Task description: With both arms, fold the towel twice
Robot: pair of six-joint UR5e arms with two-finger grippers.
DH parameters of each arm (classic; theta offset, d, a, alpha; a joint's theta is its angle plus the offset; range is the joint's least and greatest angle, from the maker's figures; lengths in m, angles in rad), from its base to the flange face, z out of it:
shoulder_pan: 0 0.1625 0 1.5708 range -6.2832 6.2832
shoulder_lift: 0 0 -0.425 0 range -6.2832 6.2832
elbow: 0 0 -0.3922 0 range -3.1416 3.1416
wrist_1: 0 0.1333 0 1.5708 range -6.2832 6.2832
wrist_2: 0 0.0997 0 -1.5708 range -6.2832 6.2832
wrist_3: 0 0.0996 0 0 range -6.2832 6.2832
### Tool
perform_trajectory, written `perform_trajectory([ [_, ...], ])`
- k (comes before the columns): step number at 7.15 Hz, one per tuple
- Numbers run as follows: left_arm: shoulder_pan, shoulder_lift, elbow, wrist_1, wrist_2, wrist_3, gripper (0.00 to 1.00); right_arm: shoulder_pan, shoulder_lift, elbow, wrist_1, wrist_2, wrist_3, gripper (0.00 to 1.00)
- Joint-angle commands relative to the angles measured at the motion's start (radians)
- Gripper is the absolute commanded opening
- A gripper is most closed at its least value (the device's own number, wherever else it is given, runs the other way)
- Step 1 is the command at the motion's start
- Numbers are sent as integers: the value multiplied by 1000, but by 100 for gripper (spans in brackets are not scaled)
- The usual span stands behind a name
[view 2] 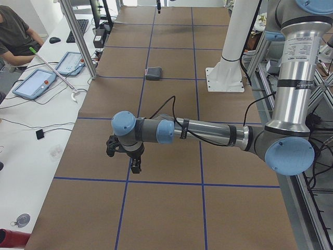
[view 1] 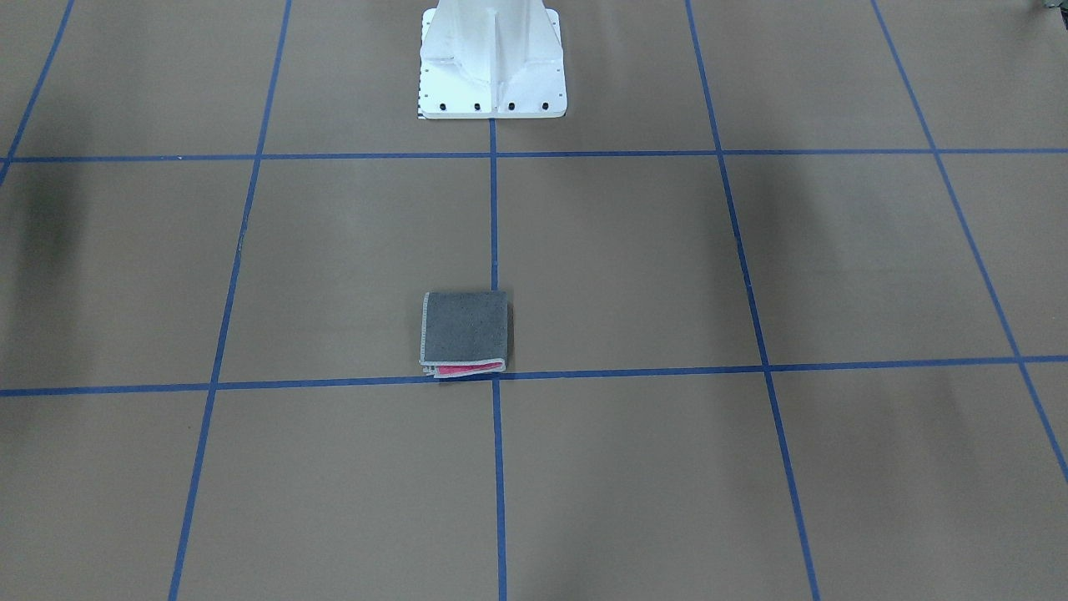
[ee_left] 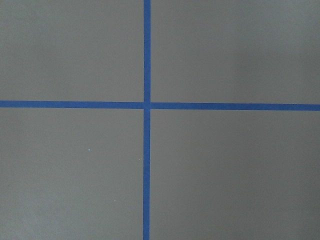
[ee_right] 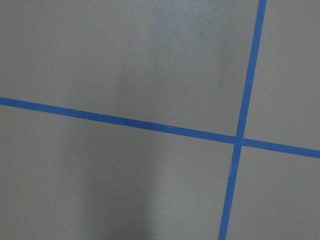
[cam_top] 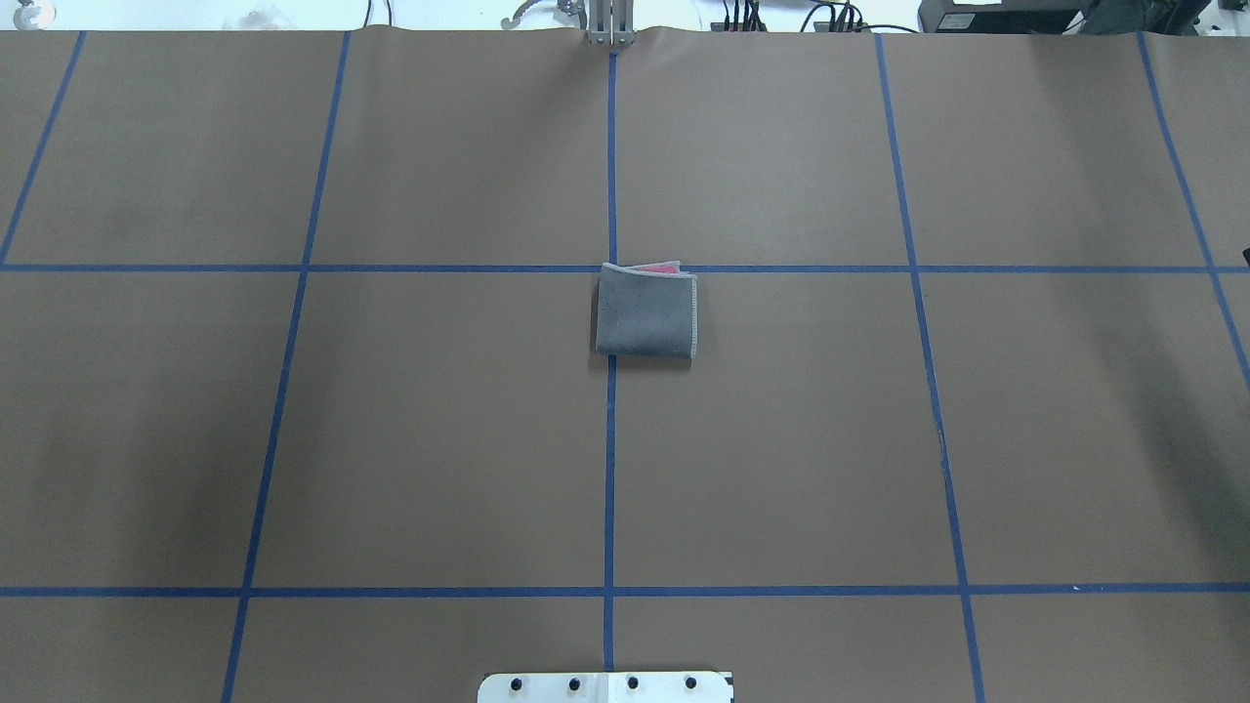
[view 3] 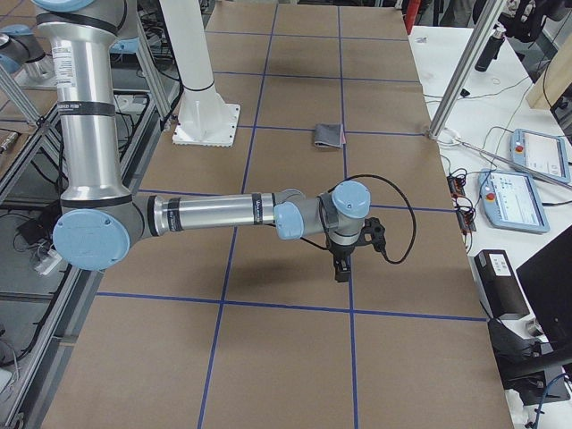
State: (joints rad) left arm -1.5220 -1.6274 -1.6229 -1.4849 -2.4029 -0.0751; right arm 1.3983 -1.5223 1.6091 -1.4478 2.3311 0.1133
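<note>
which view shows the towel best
Exterior front-facing: the towel lies unobstructed, grey face up, pink layers showing at its near edge. Overhead is similar. Side views show it small and far; wrist views miss it.

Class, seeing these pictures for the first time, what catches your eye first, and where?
The towel, folded dark grey outside with pink peeping at its far edge, lies by a crossing of the blue tape grid. In the side views the left arm and right arm each stretch low over the table, well away from it.
</note>
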Motion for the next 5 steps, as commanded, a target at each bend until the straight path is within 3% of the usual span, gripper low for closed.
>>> perform_trajectory([
  [1,-14,-2,-5,-2,-1,-8,99,-2,19,-8,-5,-6,14,100],
  [5,-23,70,-92,-14,8,-3,99,-2,60,-8,-161,5,0,100],
])
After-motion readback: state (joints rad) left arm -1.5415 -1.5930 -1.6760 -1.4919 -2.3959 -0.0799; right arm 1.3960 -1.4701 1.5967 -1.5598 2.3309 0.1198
